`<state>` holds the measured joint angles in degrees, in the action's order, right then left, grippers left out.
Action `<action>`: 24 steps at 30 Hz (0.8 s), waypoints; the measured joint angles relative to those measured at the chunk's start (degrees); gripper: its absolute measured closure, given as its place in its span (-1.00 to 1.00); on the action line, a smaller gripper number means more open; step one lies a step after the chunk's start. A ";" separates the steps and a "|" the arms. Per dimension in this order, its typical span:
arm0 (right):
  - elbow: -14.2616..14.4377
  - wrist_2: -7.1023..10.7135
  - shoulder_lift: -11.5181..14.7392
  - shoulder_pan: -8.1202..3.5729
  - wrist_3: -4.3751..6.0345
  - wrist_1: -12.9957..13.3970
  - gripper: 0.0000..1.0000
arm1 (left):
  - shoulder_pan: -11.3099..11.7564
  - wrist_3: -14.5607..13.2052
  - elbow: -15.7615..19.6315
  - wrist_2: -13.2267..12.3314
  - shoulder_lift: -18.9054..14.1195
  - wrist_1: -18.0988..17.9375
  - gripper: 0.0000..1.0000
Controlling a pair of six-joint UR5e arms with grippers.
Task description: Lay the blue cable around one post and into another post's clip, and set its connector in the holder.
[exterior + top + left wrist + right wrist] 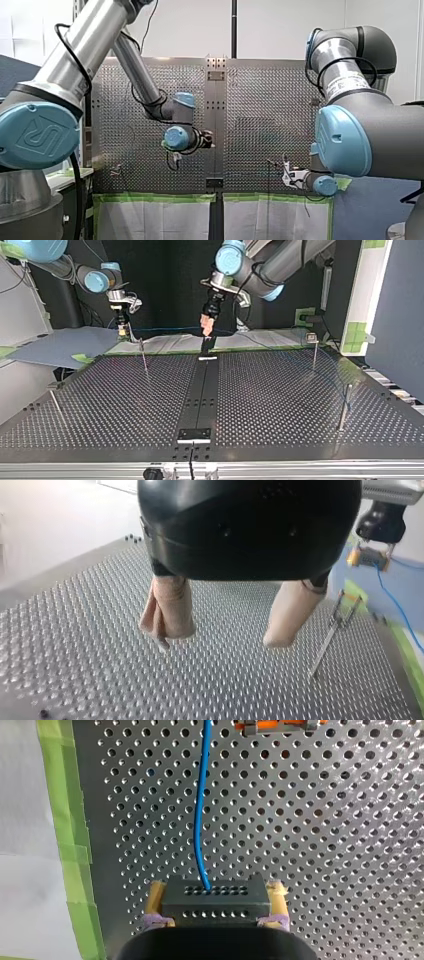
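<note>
In the right wrist view my right gripper (216, 891) is shut on a dark perforated connector block (215, 906), yellow pads on both its sides. The blue cable (199, 815) leaves the block and runs ahead over the perforated table. At the top view's left that gripper (120, 326) hangs beyond the table's far edge, and the thin cable (165, 329) trails toward the middle. My left gripper (225, 639) stands open above the plate with nothing between its beige fingers (167, 612). It hovers over the far centre holder (207, 358). A clip post (331, 627) stands beside it.
Thin posts (144, 356) (314, 347) (344, 407) stand on the table, with another (57, 407) near the top view's left edge. A second holder (194, 435) sits at the near centre strip. Green tape (70, 835) edges the plate. An orange piece (275, 725) lies ahead of the connector.
</note>
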<state>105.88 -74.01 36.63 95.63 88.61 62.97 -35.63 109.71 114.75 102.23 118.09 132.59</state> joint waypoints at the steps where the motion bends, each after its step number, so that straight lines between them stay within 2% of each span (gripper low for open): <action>1: 0.00 0.00 0.00 -0.02 0.03 -0.01 1.00 | -0.62 0.51 -0.54 0.14 0.64 -0.60 -1.00; 5: 0.00 0.00 0.00 -0.10 0.30 -0.05 1.00 | -2.76 2.35 -2.59 0.42 2.77 -2.74 -1.00; 9: 0.00 0.00 0.00 -0.37 1.08 0.02 1.00 | -4.97 3.19 -4.79 0.40 4.97 -3.83 -1.00; 18: 0.00 0.06 0.00 -0.63 1.27 0.01 1.00 | -10.11 3.59 -9.92 1.60 10.12 -1.20 -1.00; 24: 0.00 0.15 0.01 -0.65 0.79 -0.24 1.00 | -13.82 1.33 -13.63 4.06 13.83 2.00 -1.00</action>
<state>105.88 -73.86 36.64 94.97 89.40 62.74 -49.45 111.04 101.12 106.29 131.91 134.59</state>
